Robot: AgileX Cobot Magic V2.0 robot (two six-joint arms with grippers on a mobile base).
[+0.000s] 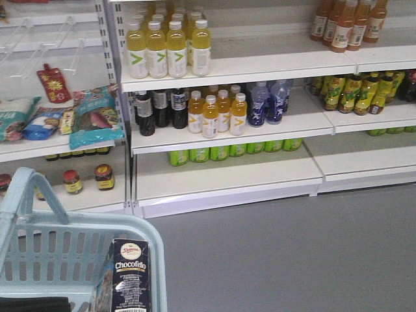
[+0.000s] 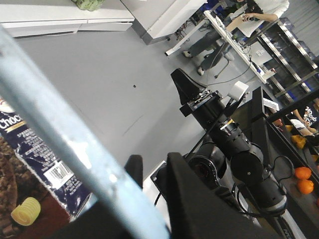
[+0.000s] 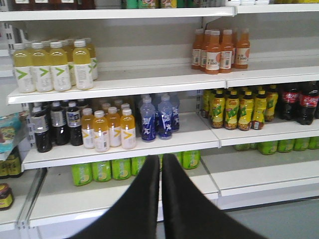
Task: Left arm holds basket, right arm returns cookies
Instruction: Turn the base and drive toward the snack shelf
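The light blue basket [image 1: 78, 253] fills the lower left of the front view, its swing handle [image 1: 29, 188] raised. The cookies [image 1: 130, 279], a dark "Chocofello" carton, stand upright inside it by the right wall. In the left wrist view the handle [image 2: 60, 129] runs diagonally through my left gripper [image 2: 149, 174], which is shut on it, with the cookies [image 2: 35, 154] beneath. The black right arm [image 2: 234, 144] shows beyond, over the floor. My right gripper [image 3: 160, 158] is shut on nothing and faces the drink shelves, away from the basket.
White shelves [image 1: 227, 123] hold yellow bottles [image 1: 168, 49], orange bottles [image 1: 218, 112], blue bottles [image 3: 157, 117] and green cans [image 3: 107, 169]. Snack packs [image 1: 94, 117] and jars [image 1: 103, 175] sit on the left bay. Grey floor [image 1: 292, 253] lies between. A person [image 2: 249, 15] sits at a desk behind.
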